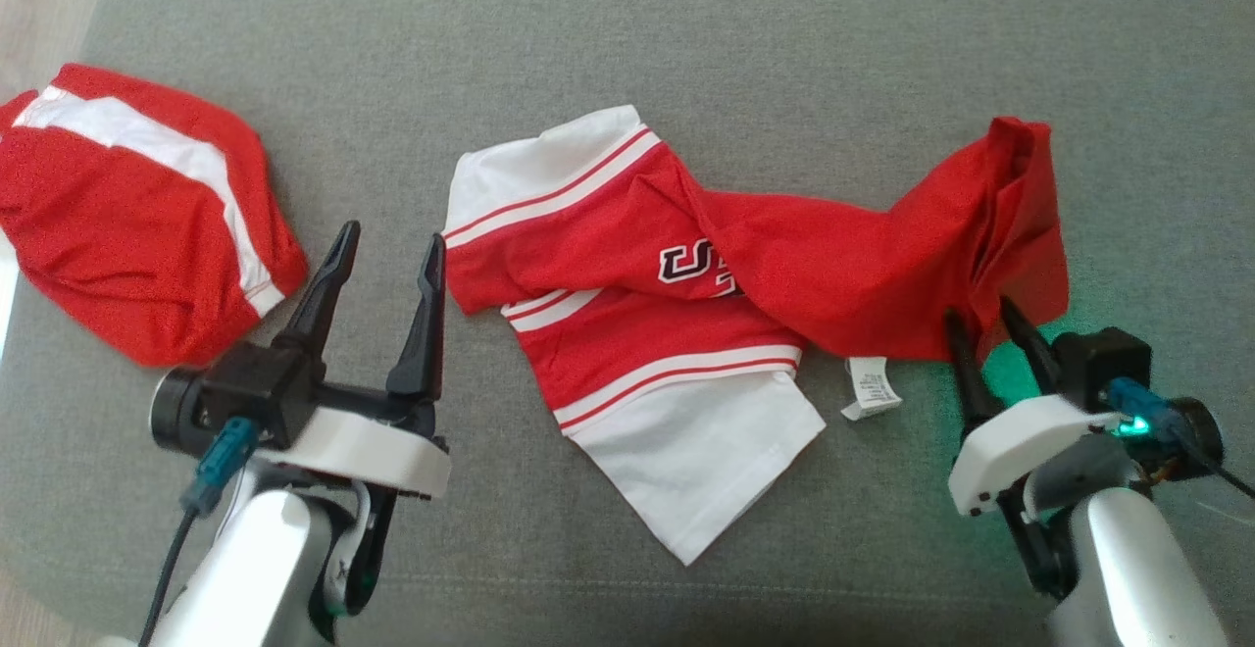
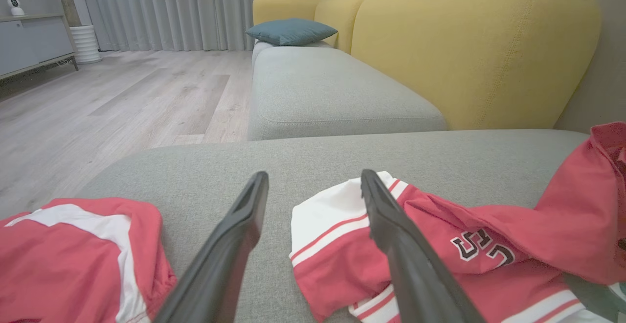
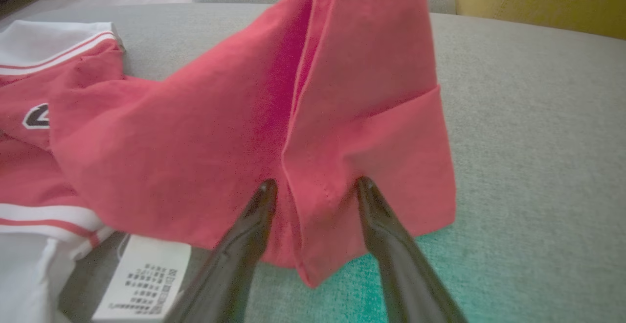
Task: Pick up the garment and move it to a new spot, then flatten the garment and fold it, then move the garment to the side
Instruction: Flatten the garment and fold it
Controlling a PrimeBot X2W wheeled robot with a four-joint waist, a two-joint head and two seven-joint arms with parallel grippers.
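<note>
My right claw [image 3: 315,183] stands parted astride a raised fold of the garment [image 1: 637,265], tips at the red cloth, not clamped. A care label [image 3: 142,279] beside it lies within the frame. My left claw [image 1: 390,235] gapes wide, grasping nothing, just beside the white sleeve. The garment lies crumpled mid-way across the grey cushion [image 1: 686,39], its lettering [image 1: 696,265] half buried under a twist. Further left, the other red cloth [image 1: 127,235] is cut off.

Left pincer [image 1: 392,233] spread wide, right pincer [image 1: 978,309] narrower, fingers apart
</note>
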